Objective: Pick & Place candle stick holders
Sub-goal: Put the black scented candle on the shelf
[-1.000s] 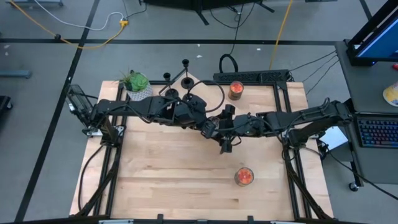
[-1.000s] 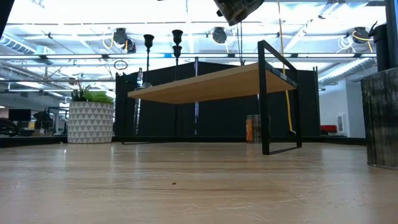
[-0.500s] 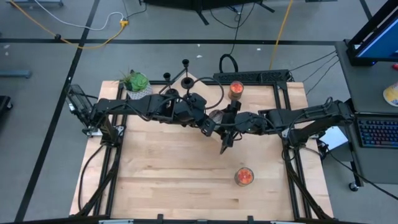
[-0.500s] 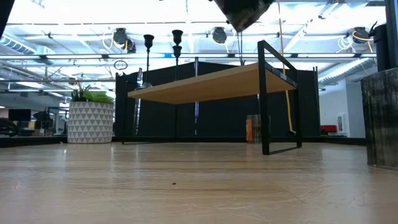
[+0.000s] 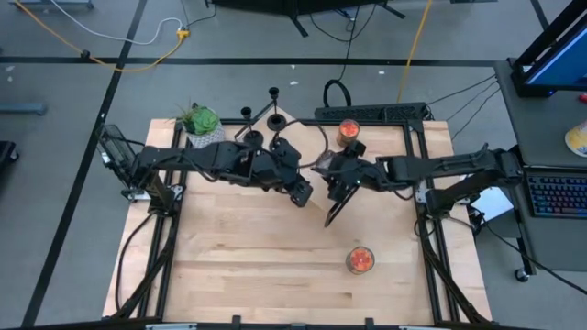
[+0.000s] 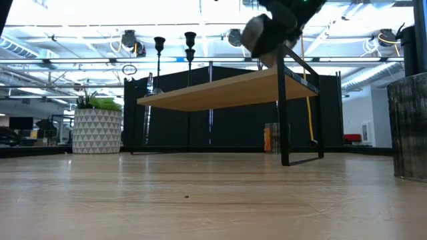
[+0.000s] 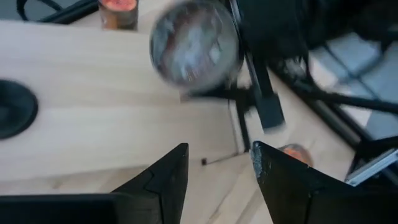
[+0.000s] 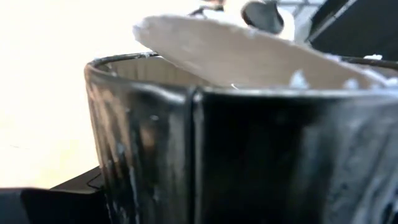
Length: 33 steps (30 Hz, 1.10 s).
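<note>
High view
Left pincer (image 5: 301, 194): above the middle of the pale wooden surface (image 5: 238, 266); its gap cannot be judged from here.
Right pincer (image 5: 332, 176): just beside the left one, toward the far edge.
Small matte black candle stick holders (image 5: 246, 115): standing at the far edge near the white patterned plant pot (image 5: 204, 128), apart from both pincers.
Orange-red glass jar candles (image 5: 359, 260): one near the front, one at the far edge.

Low view
Grey cylindrical jar candle (image 6: 262, 35): held tilted in the air, high above the surface.
Holders: two thin stems show far off, right of the plant pot.

Left wrist view
Left pincer (image 7: 217, 149): fingers spread apart, nothing between them.
Grey jar: ahead of it, carried by the other arm.
Black disc (image 7: 12, 109): lies on the wood; apparently a holder's base.

Right wrist view
Right pincer: clamped on the grey jar, which fills the view.
</note>
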Each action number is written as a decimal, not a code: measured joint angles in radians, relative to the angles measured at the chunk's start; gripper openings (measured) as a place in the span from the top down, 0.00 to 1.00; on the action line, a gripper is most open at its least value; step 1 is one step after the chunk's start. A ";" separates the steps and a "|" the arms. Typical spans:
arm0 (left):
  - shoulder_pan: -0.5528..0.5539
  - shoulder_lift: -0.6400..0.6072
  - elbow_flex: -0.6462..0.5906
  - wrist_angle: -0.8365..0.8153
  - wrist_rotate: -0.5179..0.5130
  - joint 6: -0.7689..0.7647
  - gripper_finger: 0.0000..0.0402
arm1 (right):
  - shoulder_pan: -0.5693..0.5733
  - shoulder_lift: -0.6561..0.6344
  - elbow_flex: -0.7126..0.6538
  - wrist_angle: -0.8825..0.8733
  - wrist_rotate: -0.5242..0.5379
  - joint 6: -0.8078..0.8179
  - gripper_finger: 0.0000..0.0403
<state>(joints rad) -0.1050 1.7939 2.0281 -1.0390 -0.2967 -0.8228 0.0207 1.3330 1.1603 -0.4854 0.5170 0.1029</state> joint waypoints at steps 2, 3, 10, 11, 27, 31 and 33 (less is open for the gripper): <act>-0.010 0.000 0.000 -0.039 -0.020 -0.021 0.54 | -0.034 -0.001 -0.019 0.003 -0.025 -0.007 0.16; -0.015 0.000 0.000 -0.060 -0.032 -0.033 0.54 | -0.052 -0.001 -0.031 0.011 -0.041 -0.008 0.16; -0.049 0.000 -0.001 -0.125 -0.080 -0.084 0.54 | -0.141 -0.001 -0.090 0.151 -0.223 0.014 0.16; -0.052 0.000 -0.001 -0.125 -0.084 -0.086 0.54 | -0.151 -0.001 -0.101 0.180 -0.254 0.018 0.16; -0.073 0.001 -0.001 -0.134 -0.106 -0.080 0.54 | -0.223 -0.031 -0.179 0.219 -0.363 0.092 0.14; -0.073 0.002 -0.001 -0.138 -0.106 -0.079 0.54 | -0.223 -0.071 -0.182 0.163 -0.364 0.091 0.12; -0.073 0.002 -0.001 -0.138 -0.106 -0.078 0.54 | -0.223 -0.088 -0.182 0.136 -0.364 0.090 0.12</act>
<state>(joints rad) -0.1780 1.7958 2.0270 -1.1774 -0.4030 -0.9012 -0.2028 1.2453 0.9783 -0.3499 0.1528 0.1928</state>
